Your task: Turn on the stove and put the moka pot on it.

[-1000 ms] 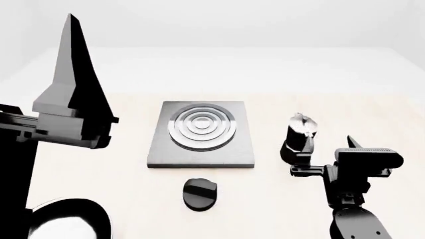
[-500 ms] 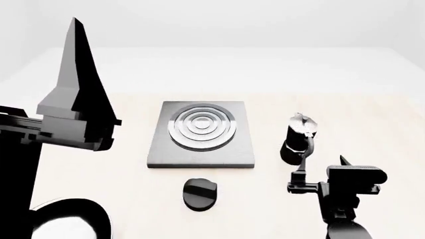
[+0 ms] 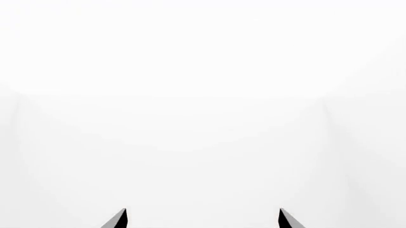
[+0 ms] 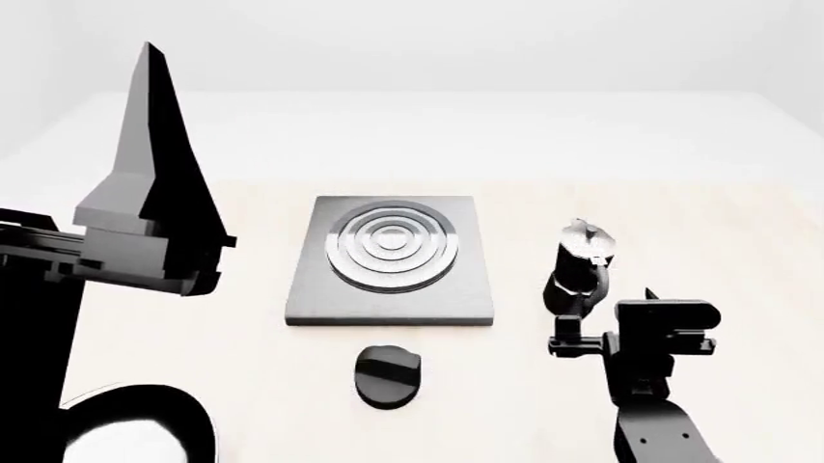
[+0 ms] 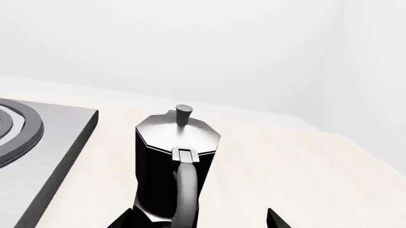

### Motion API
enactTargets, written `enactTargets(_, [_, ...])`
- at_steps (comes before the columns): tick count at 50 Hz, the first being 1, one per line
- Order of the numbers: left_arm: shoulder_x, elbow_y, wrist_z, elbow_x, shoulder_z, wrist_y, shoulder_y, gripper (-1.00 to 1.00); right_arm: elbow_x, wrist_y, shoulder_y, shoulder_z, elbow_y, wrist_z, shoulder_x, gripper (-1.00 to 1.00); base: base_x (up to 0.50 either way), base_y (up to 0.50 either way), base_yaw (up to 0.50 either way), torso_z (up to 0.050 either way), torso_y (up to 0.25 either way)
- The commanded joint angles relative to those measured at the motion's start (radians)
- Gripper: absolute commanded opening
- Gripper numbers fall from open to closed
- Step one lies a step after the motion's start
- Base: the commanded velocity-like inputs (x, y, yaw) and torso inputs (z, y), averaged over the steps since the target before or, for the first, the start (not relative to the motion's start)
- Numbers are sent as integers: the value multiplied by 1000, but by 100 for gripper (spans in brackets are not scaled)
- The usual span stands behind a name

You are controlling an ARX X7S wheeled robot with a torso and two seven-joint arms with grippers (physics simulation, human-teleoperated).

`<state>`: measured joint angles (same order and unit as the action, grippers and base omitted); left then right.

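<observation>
Grey metal, the stove (image 4: 390, 260) lies flat in the middle of the pale tabletop (image 4: 193, 328), its burner rings bare. Its black knob (image 4: 386, 375) sits apart, just in front of the plate's near edge. The pot (image 4: 580, 270) stands upright on the tabletop to the right of the stove, near it but not touching, handle turned toward the robot.

The right pincer (image 5: 197, 219) is just in front of the pot. In the right wrist view only its two dark fingertips (image 5: 274, 219) show at the frame edge, spread apart, with the handle and the pot's lower body between them; whether they touch the pot I cannot tell. In the head view the arm's own body hides the tips.

The left pincer (image 3: 201, 219) is raised at the left, well clear of everything. Its wrist view shows blank white and two separated tips, cut off by the frame. A black rounded shape (image 4: 129, 424) at the lower left corner is too cropped to identify.
</observation>
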<state>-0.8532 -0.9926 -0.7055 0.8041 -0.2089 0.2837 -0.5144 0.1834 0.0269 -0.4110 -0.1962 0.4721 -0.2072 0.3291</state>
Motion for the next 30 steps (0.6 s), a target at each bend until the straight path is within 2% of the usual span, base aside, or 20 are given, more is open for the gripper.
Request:
enactTargets(1, [-6,4,-3,14,-2,-7,-3,100,-10,8,-44,-13,53,5,-12,100,0,0,0,0,0])
enactTargets(7, [-5,5,-2,12,-7,-11,0,100,-19,72,-64,-18,137,11,-27,100,0,0,0,0,0])
enactTargets(9, [-7,4,-3,14,-5,-14,1,100,-11,17,-63,-17,80,8,-17,100,0,0,0,0,0])
enactTargets(18, [-7,11,1,11,-8,-26,8,100,-14,13,-79,-21,94,6,-19,100,0,0,0,0,0])
enactTargets(24, [-6,12,2,7,-13,-32,13,100,-14,38,-96,-23,142,12,-28,100,0,0,0,0,0])
enactTargets(26, [-7,13,3,6,-12,-35,15,100,-21,100,-107,-26,219,18,-41,100,0,0,0,0,0])
enactTargets(30, [-10,11,0,11,-10,-37,15,100,-14,42,-98,-26,153,12,-32,100,0,0,0,0,0])
